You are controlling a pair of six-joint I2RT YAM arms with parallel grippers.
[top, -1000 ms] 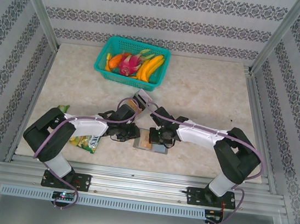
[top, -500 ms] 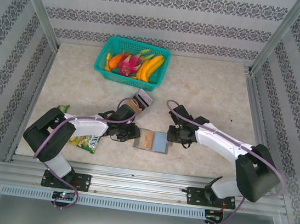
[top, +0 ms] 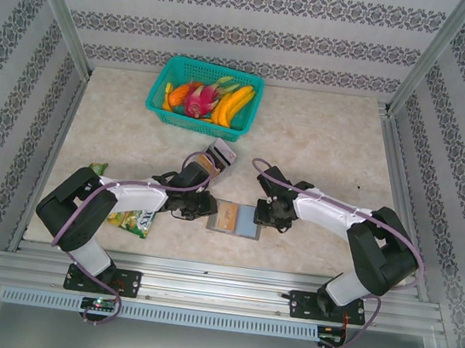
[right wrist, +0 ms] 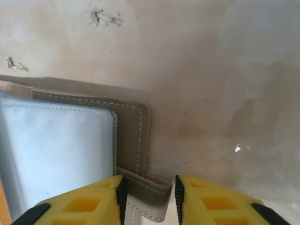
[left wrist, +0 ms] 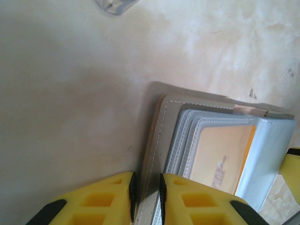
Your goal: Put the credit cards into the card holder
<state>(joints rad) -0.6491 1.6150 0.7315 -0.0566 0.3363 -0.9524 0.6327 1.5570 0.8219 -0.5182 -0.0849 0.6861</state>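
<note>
The card holder (top: 236, 220) lies open and flat on the counter (top: 331, 144), right between the two hands. It is grey-brown with a line of light stitches near its edge. The half by the left hand (top: 204, 208) has a stack of see-through pockets, and an orange card (top: 226, 218) sits in the top one. The half by the right hand (top: 266, 216) has a pale, milky pocket, and I cannot see what is in it.

From the left wrist, the left hand (left wrist: 146, 180) has its two yellow fingers part open, with the outer edge of the card holder (left wrist: 164, 126) between them. The orange card (left wrist: 220, 157) shows just past the fingers, under its clear cover.

From the right wrist, the yellow fingers of the right hand (right wrist: 148, 180) stand a little apart. A small strap tab (right wrist: 145, 190) that sticks out from the card holder (right wrist: 126, 117) lies between them. A thin gap shows beside one finger, so the tab is not squeezed.

A small silvery box (top: 220, 154) stands on the counter just past the left hand, away from the robot. A green basket (top: 252, 108) full of bright fruit sits far beyond both hands, by the back wall. A green and yellow snack packet (top: 134, 221) lies beside the left arm, behind the left hand. The bare counter around the right hand has a few small scuff marks.
</note>
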